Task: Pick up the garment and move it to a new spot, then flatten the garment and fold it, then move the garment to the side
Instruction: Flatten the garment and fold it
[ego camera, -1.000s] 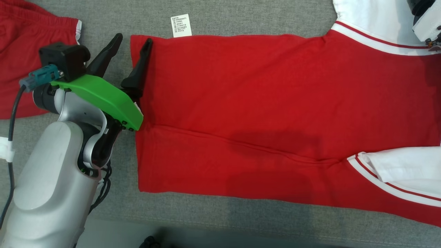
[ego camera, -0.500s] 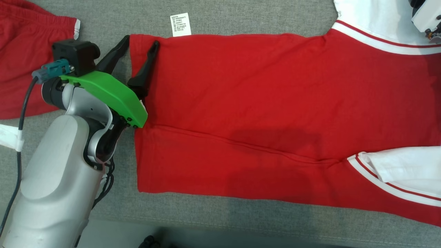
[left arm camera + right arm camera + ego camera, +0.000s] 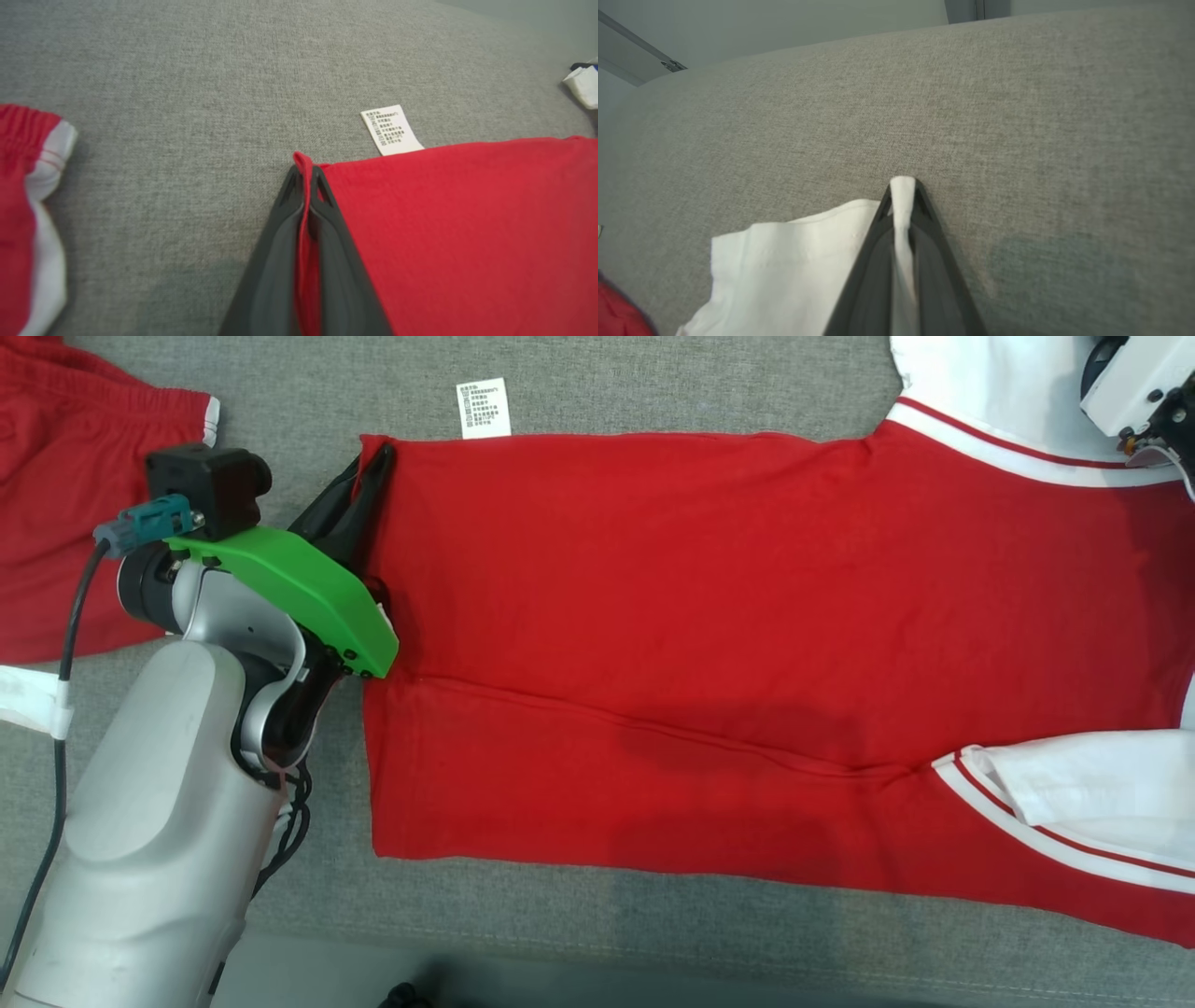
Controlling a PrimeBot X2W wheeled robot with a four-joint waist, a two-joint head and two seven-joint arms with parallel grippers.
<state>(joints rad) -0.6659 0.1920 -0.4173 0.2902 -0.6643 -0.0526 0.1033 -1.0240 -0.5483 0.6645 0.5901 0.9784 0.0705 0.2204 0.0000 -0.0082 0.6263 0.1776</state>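
Garment corner in left hand (gray surface beyond)

Left gripper: jaws pressed together, red hem of garment pinched between them, poking just past tips. Left forearm pale, rising from lower left; green wrist cover behind jaws. Right gripper: jaws closed, white fold of garment between them.
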